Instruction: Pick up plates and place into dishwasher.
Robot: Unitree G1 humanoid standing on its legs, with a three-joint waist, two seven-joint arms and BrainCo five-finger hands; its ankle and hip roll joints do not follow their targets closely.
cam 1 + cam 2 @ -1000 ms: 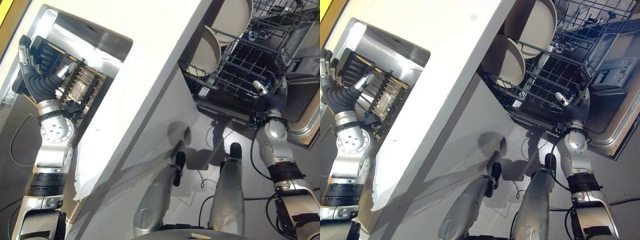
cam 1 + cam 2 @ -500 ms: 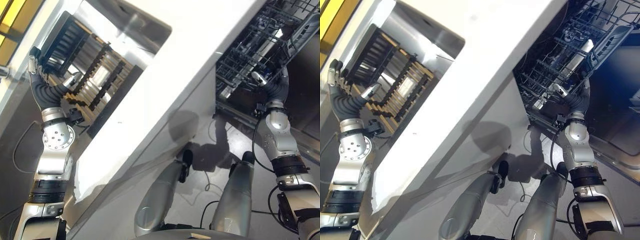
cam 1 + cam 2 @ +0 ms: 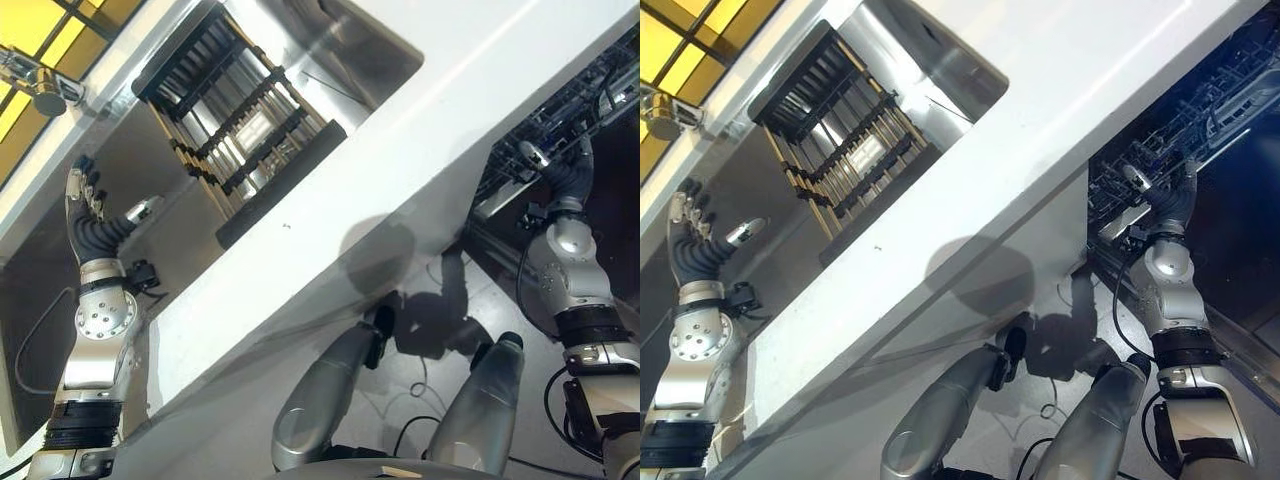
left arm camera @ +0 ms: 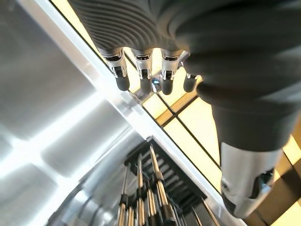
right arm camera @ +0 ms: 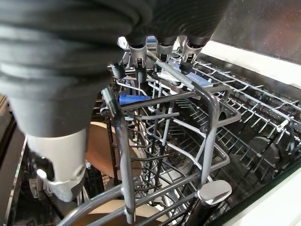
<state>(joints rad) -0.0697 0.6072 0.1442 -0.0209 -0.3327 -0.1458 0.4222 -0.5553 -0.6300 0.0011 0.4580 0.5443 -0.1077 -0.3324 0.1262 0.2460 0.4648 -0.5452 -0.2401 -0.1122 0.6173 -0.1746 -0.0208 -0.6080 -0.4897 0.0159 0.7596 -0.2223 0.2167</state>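
The robot's left hand (image 3: 90,215) is up over the sink side of the white counter (image 3: 420,130). Its fingers are straight and spread, and it holds nothing. Just past it, down in the steel sink (image 3: 370,45), sits a black dish rack (image 3: 240,110) with long bars. The rack runs its long way from the window end toward the counter edge. I can see no plate standing in it, though the bars are dark and shiny, so one could be hard to spot.

The right hand (image 3: 555,170) is over by the open dishwasher, at the wire rack (image 5: 211,136). In the right wrist view its fingers (image 5: 160,52) reach down to the top wires and touch them or come very close. They look fairly straight, and they hold no plate. The plates (image 5: 101,150) I can see are tan and round, and they stand on edge low in the dishwasher rack, below and behind the right hand's fingers.

So the plates in sight are already in the dishwasher. If another plate is to be picked up, it would be on the sink side, and the left hand is the nearer one. It would have to reach down and forward to the dish rack.
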